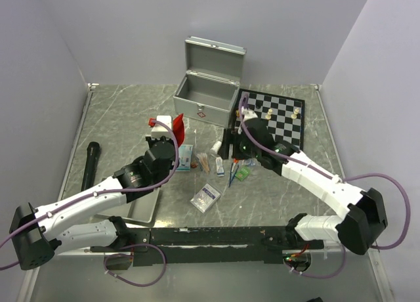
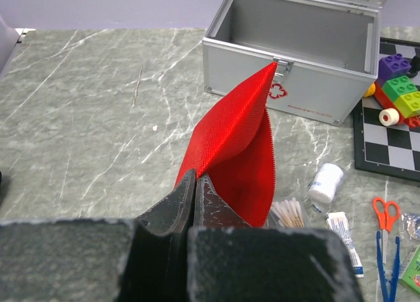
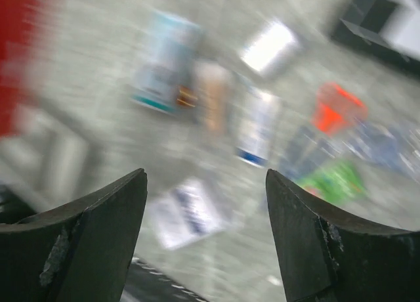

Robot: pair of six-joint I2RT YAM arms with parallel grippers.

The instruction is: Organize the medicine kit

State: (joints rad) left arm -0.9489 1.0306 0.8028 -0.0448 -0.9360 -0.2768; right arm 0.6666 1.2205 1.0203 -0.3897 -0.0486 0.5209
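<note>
Medicine kit stands at the far middle of the bench, its hinged lid swung up. Just in front of it we see the left end effector clamped tight on a red cloth, which rises to a point toward the kit's latch. Right of the cloth, a bandage roll, cotton swabs, a tube and orange-handled scissors lie loose. A chessboard carrying toy bricks sits just right of the kit. The right end effector hangs above the scattered supplies, fingers apart around nothing; its view is blurred.
</note>
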